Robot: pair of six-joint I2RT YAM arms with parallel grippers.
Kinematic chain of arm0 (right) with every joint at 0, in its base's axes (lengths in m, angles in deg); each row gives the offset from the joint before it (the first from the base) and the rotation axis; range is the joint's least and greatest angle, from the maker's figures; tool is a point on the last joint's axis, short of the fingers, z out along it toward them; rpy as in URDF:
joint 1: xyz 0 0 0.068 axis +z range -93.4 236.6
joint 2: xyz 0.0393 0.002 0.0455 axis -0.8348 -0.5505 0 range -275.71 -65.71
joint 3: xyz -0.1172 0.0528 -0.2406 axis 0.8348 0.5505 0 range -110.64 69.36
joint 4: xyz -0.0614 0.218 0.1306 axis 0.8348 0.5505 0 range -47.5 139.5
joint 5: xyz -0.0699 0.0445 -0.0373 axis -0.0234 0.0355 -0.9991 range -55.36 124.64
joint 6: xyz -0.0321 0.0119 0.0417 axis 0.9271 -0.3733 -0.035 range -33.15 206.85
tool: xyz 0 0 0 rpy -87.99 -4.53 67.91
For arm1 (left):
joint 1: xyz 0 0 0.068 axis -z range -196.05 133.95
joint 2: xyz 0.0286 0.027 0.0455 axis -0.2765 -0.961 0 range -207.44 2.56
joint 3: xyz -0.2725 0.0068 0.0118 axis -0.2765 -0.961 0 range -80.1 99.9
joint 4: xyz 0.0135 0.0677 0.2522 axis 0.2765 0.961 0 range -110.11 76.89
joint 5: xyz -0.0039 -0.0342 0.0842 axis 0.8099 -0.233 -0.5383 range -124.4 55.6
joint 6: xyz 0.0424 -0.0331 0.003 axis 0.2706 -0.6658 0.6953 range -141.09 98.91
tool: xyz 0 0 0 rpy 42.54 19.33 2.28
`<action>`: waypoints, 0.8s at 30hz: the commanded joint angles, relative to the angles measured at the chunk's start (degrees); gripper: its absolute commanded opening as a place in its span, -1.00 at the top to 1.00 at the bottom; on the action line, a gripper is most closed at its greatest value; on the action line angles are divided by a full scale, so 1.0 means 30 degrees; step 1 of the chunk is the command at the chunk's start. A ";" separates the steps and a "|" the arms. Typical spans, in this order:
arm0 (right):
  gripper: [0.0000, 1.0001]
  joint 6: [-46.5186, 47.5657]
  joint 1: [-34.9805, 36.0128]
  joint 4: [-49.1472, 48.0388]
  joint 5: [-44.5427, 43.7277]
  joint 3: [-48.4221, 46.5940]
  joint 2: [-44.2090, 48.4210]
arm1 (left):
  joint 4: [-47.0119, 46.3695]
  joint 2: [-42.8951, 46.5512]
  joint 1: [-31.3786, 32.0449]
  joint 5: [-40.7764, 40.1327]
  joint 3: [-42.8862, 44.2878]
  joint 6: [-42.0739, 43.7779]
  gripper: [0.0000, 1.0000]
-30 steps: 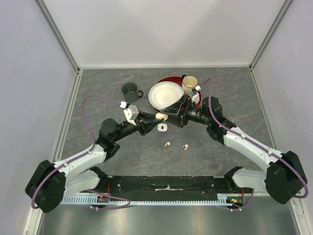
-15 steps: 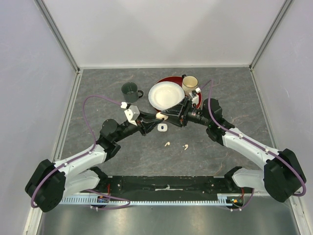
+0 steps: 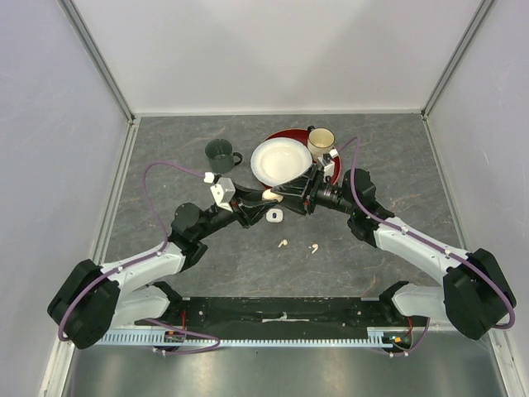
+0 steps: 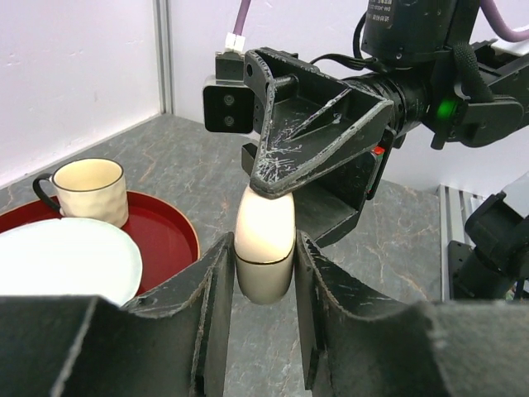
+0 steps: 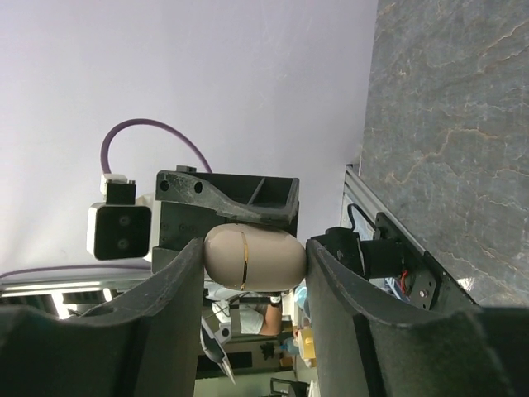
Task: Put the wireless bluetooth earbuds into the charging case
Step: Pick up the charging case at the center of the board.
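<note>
Earbuds (image 3: 283,243) lying loose: two; mugs (image 3: 220,151): two; one plate (image 3: 281,161), one peach case (image 4: 264,248).

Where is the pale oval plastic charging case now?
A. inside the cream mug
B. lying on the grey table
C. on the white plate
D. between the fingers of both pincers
D: the pale oval plastic charging case sits between the fingers of the left pincer, and the right pincer grips it too.

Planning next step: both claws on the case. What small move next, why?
Probably pry the charging case open with the right claw while the left claw steadies it: both clamp it, its seam is shut, and the earbuds lie loose on the table.
</note>
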State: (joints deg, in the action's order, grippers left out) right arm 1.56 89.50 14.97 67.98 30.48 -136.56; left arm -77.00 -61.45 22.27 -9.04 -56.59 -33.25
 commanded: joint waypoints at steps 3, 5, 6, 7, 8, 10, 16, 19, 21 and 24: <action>0.77 -0.0835 0.0106 -0.2102 0.0487 0.0271 0.0032 | -0.3685 -0.0987 0.0232 -0.0692 -0.0248 -0.1306 0.19; 0.77 -0.1068 0.0106 -0.2598 0.0487 0.0359 0.0091 | -0.3802 -0.1222 0.0262 -0.0662 -0.0190 -0.1307 0.19; 0.77 -0.1099 0.0135 -0.2630 0.0487 0.0389 0.0033 | -0.3890 -0.1252 0.0262 -0.0691 -0.0218 -0.1336 0.19; 0.76 -0.1070 0.0106 -0.2630 0.0516 0.0389 0.0061 | -0.4239 -0.1339 0.0291 -0.0778 -0.0248 -0.1423 0.19; 0.77 -0.1186 0.0106 -0.2659 0.0517 0.0418 0.0004 | -0.4445 -0.1427 0.0291 -0.0866 -0.0306 -0.1482 0.19; 0.77 -0.1303 0.0135 -0.2805 0.0575 0.0477 0.0003 | -0.4768 -0.1690 0.0349 -0.0984 -0.0306 -0.1629 0.19; 0.77 -0.1655 0.0106 -0.3597 0.0663 0.0682 -0.0026 | -0.5736 -0.2189 0.0467 -0.1101 -0.0394 -0.1951 0.21; 0.77 -0.1743 0.0135 -0.3713 0.0634 0.0799 0.0062 | -0.6058 -0.2248 0.0584 -0.1452 -0.0511 -0.1981 0.26; 0.77 -0.2034 0.0106 -0.4035 0.0663 0.0887 0.0033 | -0.6175 -0.2278 0.0613 -0.1570 -0.0541 -0.2010 0.28; 0.77 -0.2416 0.0106 -0.4884 0.0663 0.1150 -0.0055 | -0.6380 -0.2423 0.0672 -0.1717 -0.0570 -0.2010 0.28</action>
State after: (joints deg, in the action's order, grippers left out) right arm -2.82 89.59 7.01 68.75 33.06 -136.69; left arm -91.36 -68.07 24.04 -11.42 -57.99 -38.34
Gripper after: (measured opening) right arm 0.531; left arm 0.371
